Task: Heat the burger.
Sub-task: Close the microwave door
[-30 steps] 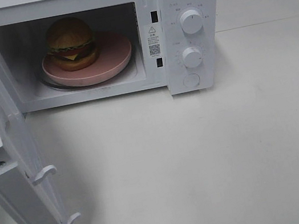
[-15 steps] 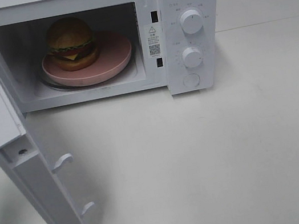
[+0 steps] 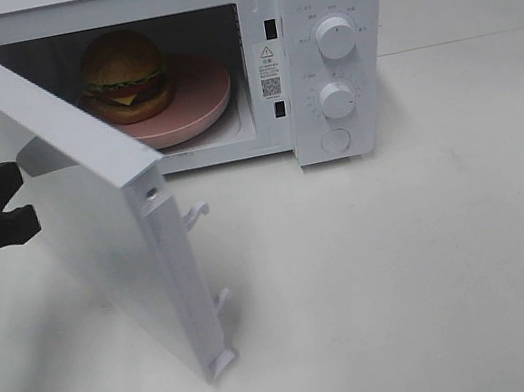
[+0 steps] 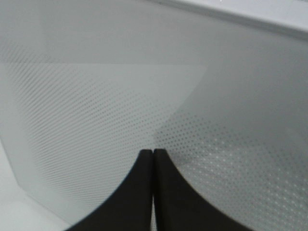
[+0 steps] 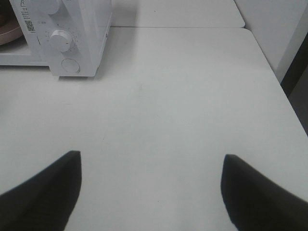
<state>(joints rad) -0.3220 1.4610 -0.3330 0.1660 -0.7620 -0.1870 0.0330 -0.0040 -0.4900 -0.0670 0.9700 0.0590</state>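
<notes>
Right pincer (image 5: 151, 161): jaws wide, empty, over the white counter (image 5: 168, 96), well apart from the white microwave (image 5: 86, 29). White hinged microwave door (image 3: 93, 216) stands about half open. Left pincer (image 4: 153, 156): jaws shut on nothing, tips at the door's dotted outer window, apparently touching; nearer arm, so the push looks like its job. Round burger with domed golden-brown bun (image 3: 123, 70) lies beyond the door, inside that microwave on a round pink plate (image 3: 203, 90). Door must swing toward it to latch.

Right claw (image 5: 151, 155) spread wide over the white table (image 5: 183, 96), knobbed microwave (image 5: 89, 38) beyond.
</notes>
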